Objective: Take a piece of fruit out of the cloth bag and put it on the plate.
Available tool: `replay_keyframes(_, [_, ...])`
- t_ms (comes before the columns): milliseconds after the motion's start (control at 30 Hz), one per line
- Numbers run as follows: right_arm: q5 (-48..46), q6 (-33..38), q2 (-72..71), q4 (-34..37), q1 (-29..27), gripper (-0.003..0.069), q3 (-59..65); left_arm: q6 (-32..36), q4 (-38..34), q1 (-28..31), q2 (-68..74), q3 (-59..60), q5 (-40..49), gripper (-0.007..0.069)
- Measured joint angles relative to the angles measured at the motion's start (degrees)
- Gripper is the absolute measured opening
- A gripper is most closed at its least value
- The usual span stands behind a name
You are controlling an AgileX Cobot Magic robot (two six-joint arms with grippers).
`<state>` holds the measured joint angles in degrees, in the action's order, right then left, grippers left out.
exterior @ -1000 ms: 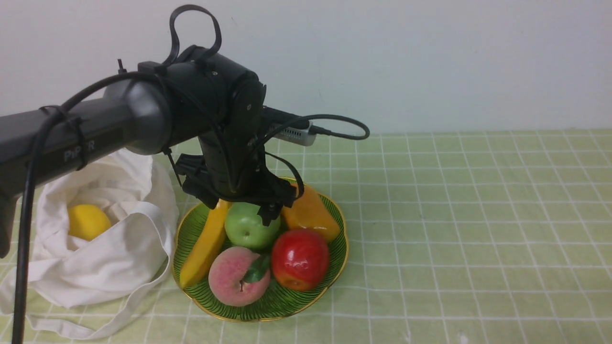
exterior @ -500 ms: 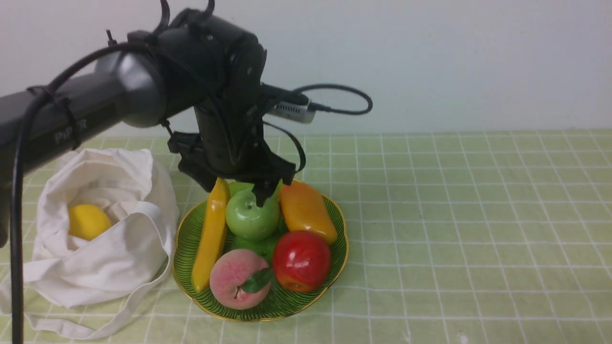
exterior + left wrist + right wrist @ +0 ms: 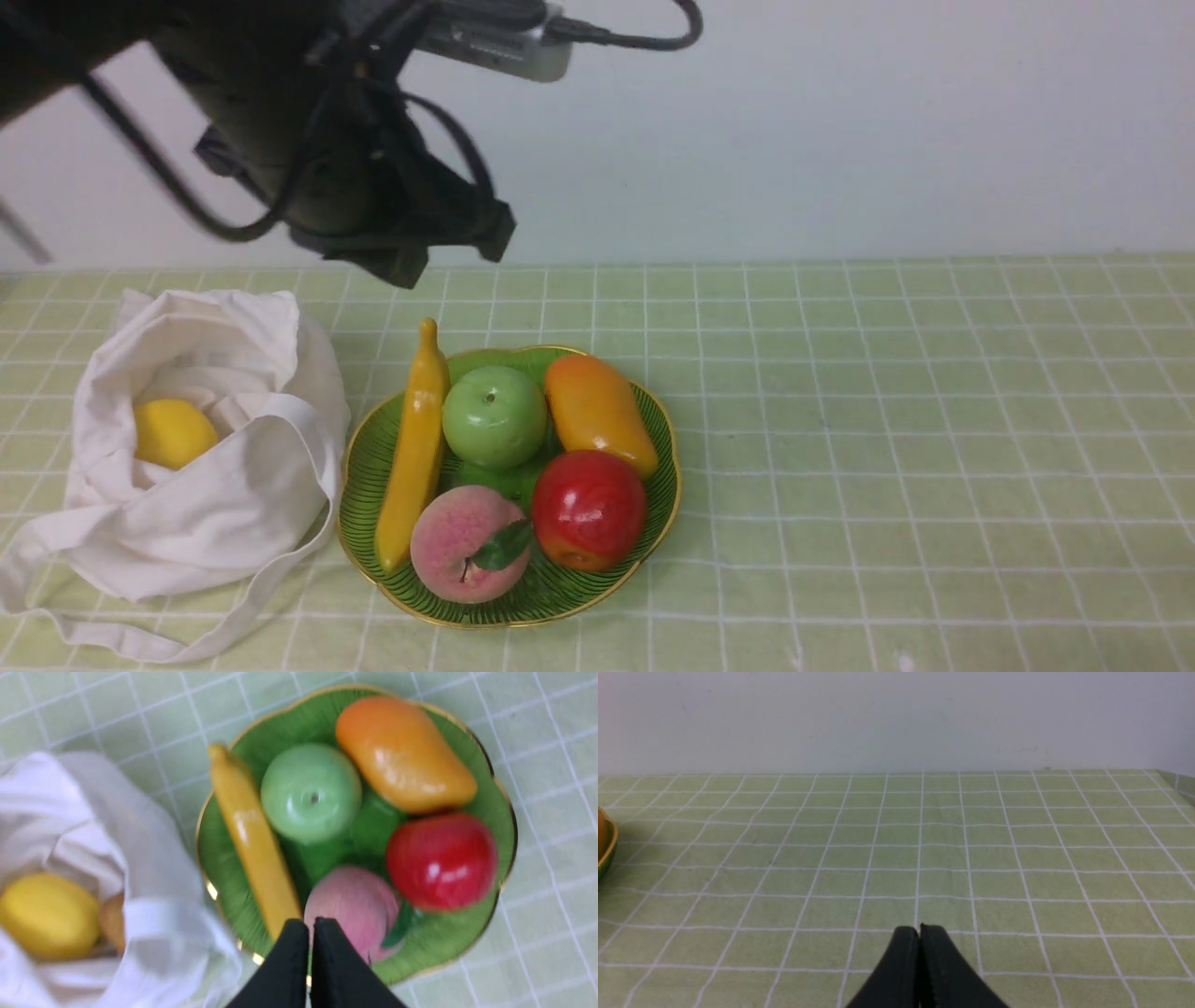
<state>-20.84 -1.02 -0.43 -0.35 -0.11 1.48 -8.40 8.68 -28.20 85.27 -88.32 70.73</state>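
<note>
The green apple (image 3: pixel 494 416) (image 3: pixel 310 794) rests on the green gold-rimmed plate (image 3: pixel 359 462) (image 3: pixel 503 807), between a yellow banana (image 3: pixel 415 448) and an orange mango (image 3: pixel 597 411). The white cloth bag (image 3: pixel 205 476) (image 3: pixel 88 812) lies open left of the plate, a yellow lemon (image 3: pixel 170 433) (image 3: pixel 46 914) showing inside. My left gripper (image 3: pixel 310 921) hangs high above the plate, shut and empty; in the front view its dark shape, fingers included, shows at the upper left. My right gripper (image 3: pixel 919 927) is shut over bare tablecloth, holding nothing.
A pink peach (image 3: pixel 464 541) and a red apple (image 3: pixel 588 509) fill the plate's near side. A brownish item (image 3: pixel 112 921) sits beside the lemon in the bag. The bag's strap (image 3: pixel 140 639) trails toward the front edge. A white wall backs the checked green tablecloth (image 3: pixel 934 448).
My left gripper has let go of the green apple on the plate, risen well above it toward the upper left, and closed its jaws. The apple stays on the plate.
</note>
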Motion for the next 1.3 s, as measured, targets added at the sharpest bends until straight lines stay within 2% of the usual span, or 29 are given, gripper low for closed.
replay_keyframes(67, [0.00, 0.00, 0.00, 0.00, 0.00, -0.0015, 0.00, 0.07, 0.00, 0.00, -3.54, 2.47, 0.00, -0.0008])
replay_keyframes(233, [0.00, 0.00, 0.00, 0.00, 0.00, -0.0015, 0.00, 0.07, -2.14, 0.00, -20.26, 19.65, -2.80, -0.0008])
replay_keyframes(300, [0.00, 0.00, 0.00, 0.00, 0.00, -0.0015, 0.00, 0.02, -3.78, 0.00, -28.67, 29.12, -11.31, -0.0008])
replay_keyframes(333, [0.00, 0.00, 0.00, 0.00, 0.00, -0.0015, 0.00, 0.02, -4.21, 0.00, -29.35, 30.89, -12.30, -0.0008])
replay_keyframes(367, [0.00, 0.00, 0.00, 0.00, 0.00, -0.0015, 0.00, -0.51, -5.14, 0.00, -35.74, 38.80, -22.32, -0.0008])
replay_keyframes(400, [0.00, 0.00, 0.00, 0.00, 0.00, -0.0015, 0.00, -0.72, -5.14, 0.00, -36.35, 40.48, -24.34, -0.0008])
replay_keyframes(533, [0.00, 0.00, 0.00, 0.00, 0.00, -0.0015, 0.00, -4.37, -5.20, 0.00, -46.39, 54.55, -41.56, -0.0008])
replay_keyframes(700, [0.00, 0.00, 0.00, 0.00, 0.00, -0.0015, 0.00, -5.44, -5.20, 0.00, -51.12, 61.30, -51.31, -0.0008])
replay_keyframes(1300, [0.00, 0.00, 0.00, 0.00, 0.00, -0.0015, 0.00, -5.50, -5.20, 0.00, -51.60, 63.01, -52.60, -0.0008])
